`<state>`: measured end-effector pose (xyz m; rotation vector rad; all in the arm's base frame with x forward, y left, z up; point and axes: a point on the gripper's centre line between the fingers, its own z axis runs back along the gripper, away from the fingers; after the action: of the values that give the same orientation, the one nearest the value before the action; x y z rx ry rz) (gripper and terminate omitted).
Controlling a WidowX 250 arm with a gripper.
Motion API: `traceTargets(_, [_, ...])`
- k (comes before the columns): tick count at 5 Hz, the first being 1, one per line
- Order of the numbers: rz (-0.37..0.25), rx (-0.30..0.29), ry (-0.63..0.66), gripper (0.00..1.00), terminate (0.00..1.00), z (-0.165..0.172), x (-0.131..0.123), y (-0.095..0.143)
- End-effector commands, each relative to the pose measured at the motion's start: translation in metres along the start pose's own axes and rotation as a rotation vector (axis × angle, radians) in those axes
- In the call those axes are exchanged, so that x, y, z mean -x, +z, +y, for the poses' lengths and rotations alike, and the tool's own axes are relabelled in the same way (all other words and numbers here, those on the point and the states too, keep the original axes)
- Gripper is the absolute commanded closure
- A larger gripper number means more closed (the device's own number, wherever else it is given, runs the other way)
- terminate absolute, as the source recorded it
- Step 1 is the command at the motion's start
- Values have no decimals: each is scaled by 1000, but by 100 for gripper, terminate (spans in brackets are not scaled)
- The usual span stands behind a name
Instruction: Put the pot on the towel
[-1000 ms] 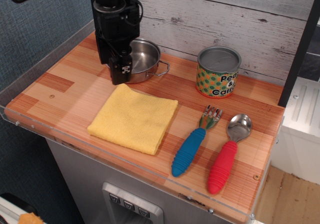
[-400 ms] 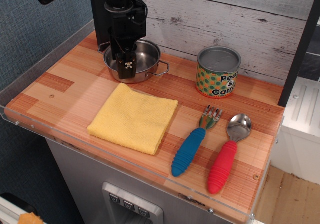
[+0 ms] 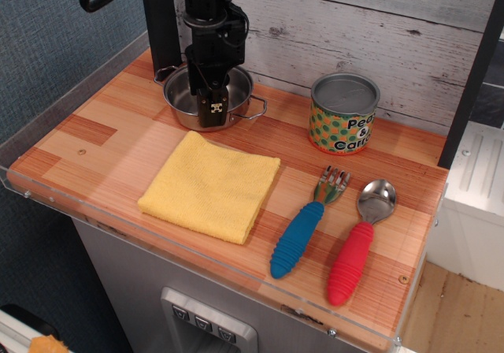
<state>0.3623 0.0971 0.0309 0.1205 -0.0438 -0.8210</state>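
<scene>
The shiny steel pot [image 3: 189, 93] stands on the wooden counter at the back left, with one wire handle to its right and one to its left. The yellow towel [image 3: 211, 183] lies flat just in front of it, with nothing on it. My black gripper [image 3: 214, 110] points down at the pot's front rim. One finger [image 3: 214, 113] shows on the outside of the rim and the other is hidden behind it. The jaws look open and are not clamped on the pot. The pot rests on the counter.
A green-and-orange dotted tin can [image 3: 343, 114] stands at the back right. A blue-handled fork [image 3: 303, 227] and a red-handled spoon [image 3: 354, 250] lie at the front right. A clear rim [image 3: 197, 258] edges the counter's front, and a plank wall stands behind.
The gripper has moved right, from the pot's left side to its front rim, and turned. The pot and the towel have not moved.
</scene>
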Motion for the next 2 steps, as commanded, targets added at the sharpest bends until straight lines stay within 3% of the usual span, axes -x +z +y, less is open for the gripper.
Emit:
traceTargets(1, [-15,-47,1,0,0,6,-8,2])
traceTargets(2, [-19,-30,9,0,0,5,-6,-4])
